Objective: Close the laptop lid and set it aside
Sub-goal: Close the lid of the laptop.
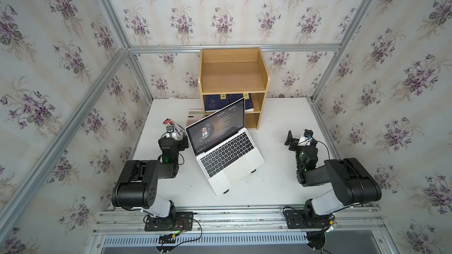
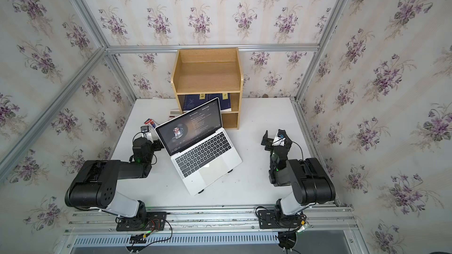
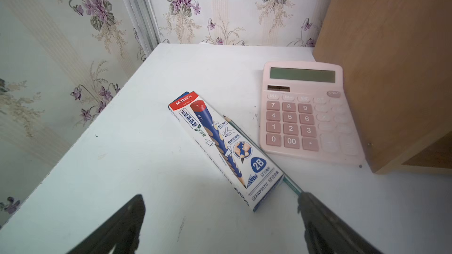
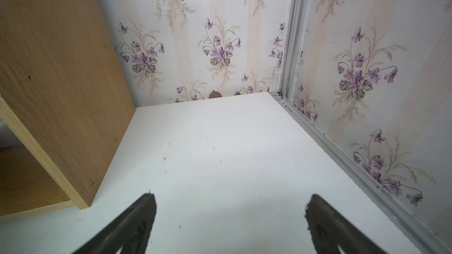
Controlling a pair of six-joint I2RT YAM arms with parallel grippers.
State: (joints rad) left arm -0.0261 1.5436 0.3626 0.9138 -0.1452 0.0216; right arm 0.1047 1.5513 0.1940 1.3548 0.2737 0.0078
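Fingers: left fingers are spread wide and hold nothing, low over the surface just short of a pencil box. The right fingers are just as wide and empty, above bare surface beside the wooden shelf unit.
Laptop: the laptop sits open mid-surface between the two arms, turned at an angle. The laptop lid is raised with its screen lit, and its top edge is toward the shelf unit.
Step in hand: judged to be the approach, as the lid has not been touched yet.
Doing it well: bring one set of fingers behind the lid's top edge and push it forward and down along the hinge arc. Slow down near the keys. Steady the palm rest with the other set so the base does not slide.
Support: dark feet show under the near edge. This is probably a stand, though most of it is hidden, so expect some rocking.
Edges: the lid's far corner is close to the shelf front and the dark blue books.
Left clutter: the pencil box, a loose pencil and a pink calculator crowd the left side. Whether a finger touches the pencil's end, I cannot tell.
Open room: bare surface lies to the right of the laptop, towards the far right corner. This looks like the best spot for setting it aside.
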